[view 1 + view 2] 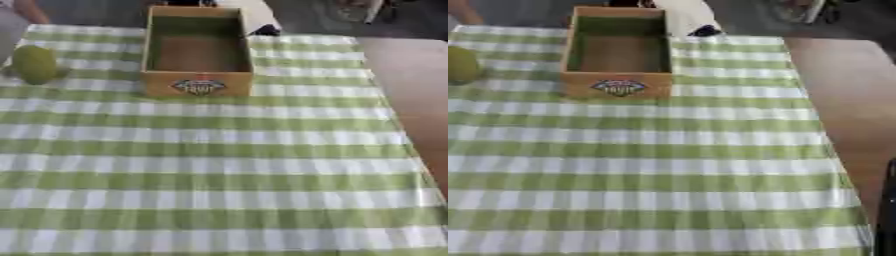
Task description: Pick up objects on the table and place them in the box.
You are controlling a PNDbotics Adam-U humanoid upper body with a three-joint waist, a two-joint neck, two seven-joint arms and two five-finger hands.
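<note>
Box: an open wooden box (198, 83) stands at the far edge of the surface (219, 165), near the middle; its inside looks bare.
Fruit: a green-yellow fruit (34, 63) lies near the far left corner, apart from the box, on the green checked cloth.
Robot hand: only part of one shows, at the right edge of the right eye view, so whether the fingers are spread or curled cannot be told.
Progress: judged barely begun, with nothing in the box and the fruit still to be picked up and placed.
</note>
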